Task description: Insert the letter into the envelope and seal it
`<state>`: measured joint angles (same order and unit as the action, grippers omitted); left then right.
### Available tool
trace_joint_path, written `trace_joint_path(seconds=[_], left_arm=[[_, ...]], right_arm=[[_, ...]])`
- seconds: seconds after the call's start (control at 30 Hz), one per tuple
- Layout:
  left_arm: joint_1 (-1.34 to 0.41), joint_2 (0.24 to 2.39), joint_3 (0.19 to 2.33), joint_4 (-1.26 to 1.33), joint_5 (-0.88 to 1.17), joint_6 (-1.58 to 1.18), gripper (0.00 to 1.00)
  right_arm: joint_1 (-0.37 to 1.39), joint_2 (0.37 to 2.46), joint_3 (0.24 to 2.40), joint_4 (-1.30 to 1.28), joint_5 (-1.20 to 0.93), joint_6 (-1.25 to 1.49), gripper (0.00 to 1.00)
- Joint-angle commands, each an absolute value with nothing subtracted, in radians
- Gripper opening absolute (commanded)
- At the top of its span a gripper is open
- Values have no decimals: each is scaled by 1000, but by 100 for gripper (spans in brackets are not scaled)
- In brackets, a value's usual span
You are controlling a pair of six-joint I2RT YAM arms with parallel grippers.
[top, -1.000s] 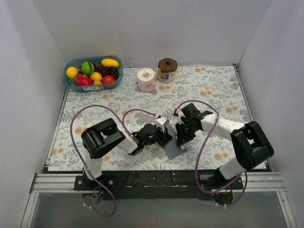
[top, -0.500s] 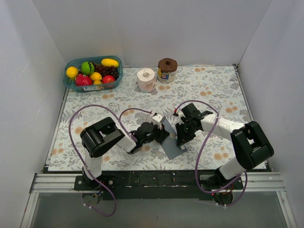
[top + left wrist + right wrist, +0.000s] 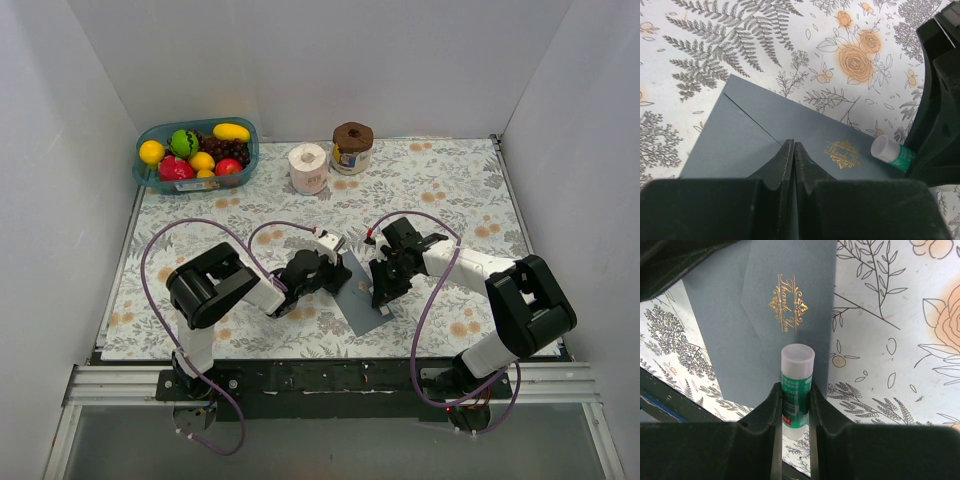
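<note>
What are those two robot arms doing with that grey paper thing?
That is the envelope, lying flat on the flowery table with its flap folded down and gold writing facing up. The right gripper is pinching a green glue stick just above it. The left gripper is shut, its tips right over the flap's edge. The letter isn't visible, so it may already be inside.

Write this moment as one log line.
left gripper: shut, over envelope | right gripper: shut on glue stick | flap: down | letter: not visible
</note>
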<state>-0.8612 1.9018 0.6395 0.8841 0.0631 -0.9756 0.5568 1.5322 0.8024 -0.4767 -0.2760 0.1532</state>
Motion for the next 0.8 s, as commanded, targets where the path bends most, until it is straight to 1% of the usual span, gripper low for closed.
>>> trace_joint_path(seconds=[0.0,0.47,0.77], left_arm=[[-891,1881,612,882,65,-992,0],[-1008,1882,551,897,66,-1069,0],[-1035,1919,566,920,74,-1101,0]], right_arm=[[560,1591,765,-471,-195,114,1],[558,1591,765,-469,-196,113,1],[560,1586,765,-469,-198,115,1]])
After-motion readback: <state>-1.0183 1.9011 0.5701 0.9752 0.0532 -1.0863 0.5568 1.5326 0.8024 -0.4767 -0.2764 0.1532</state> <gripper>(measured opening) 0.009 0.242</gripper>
